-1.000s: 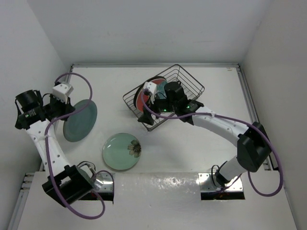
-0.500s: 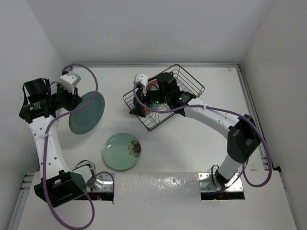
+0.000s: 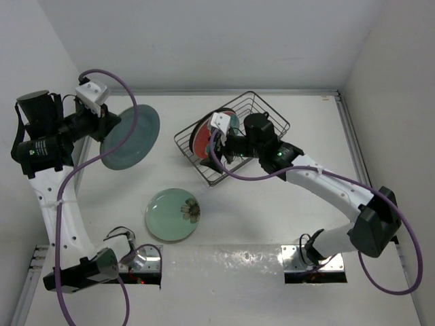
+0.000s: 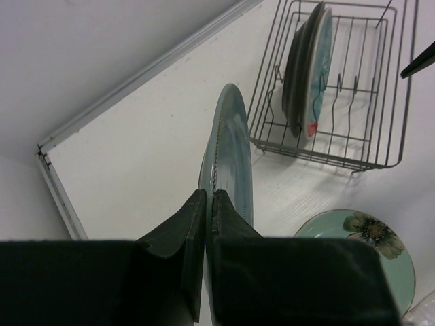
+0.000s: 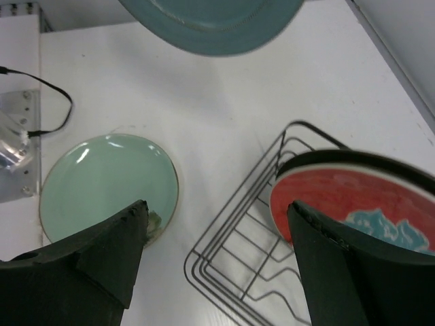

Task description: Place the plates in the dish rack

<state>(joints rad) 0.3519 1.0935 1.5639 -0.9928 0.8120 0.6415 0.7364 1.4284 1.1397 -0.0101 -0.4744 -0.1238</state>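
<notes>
My left gripper is shut on the rim of a grey-blue plate, holding it on edge above the table's left side. The dish rack stands at the back middle. A red-and-teal plate stands upright in its left end, with a dark edge behind it. The pale green flower plate lies flat on the table in front of the rack. My right gripper hangs open and empty over the rack's near-left corner.
Both arm bases sit at the near edge with loose cables beside them. White walls close in the table on the left, back and right, with a metal rail along the right side. The right arm reaches diagonally across the table's right half.
My left arm has lifted the grey-blue plate up and to the right, toward the rack. The right gripper swung left, then drew back and opened slightly wider; the red-and-teal plate stays in the rack.
</notes>
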